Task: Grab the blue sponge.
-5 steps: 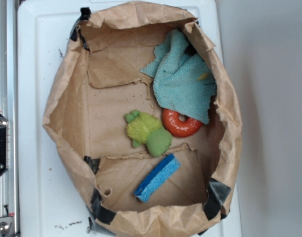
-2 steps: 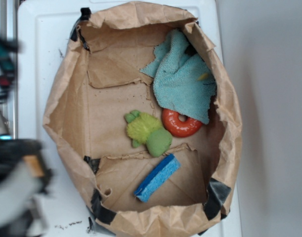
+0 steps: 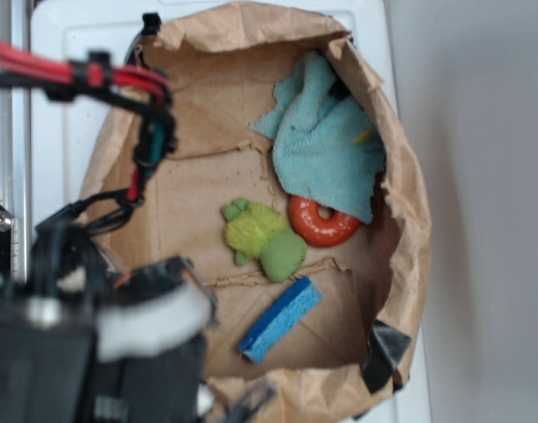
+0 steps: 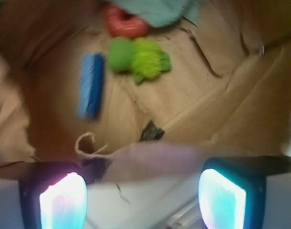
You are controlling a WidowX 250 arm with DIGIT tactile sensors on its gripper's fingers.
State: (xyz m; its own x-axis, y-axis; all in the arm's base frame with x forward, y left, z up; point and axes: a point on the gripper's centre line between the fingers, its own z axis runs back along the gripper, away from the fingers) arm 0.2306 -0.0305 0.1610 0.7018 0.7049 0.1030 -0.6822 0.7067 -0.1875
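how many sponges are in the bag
1: the blue sponge lies on the floor of the paper bag, just below the green plush toy. The teal cloth could hide something beneath it.

Blurred black arm [image 3: 84,352], red + black cables [image 3: 101,75], pale grey band, prob. silver screw [image 3: 0,220], glowing finger pads [image 4: 63,201]

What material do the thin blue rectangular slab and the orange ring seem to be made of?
The thin blue rectangular slab looks like matte foam sponge: its surface is dull, without shine. The orange ring seems smooth glossy plastic or rubber, since bright highlights show on it; which one, I cannot tell.
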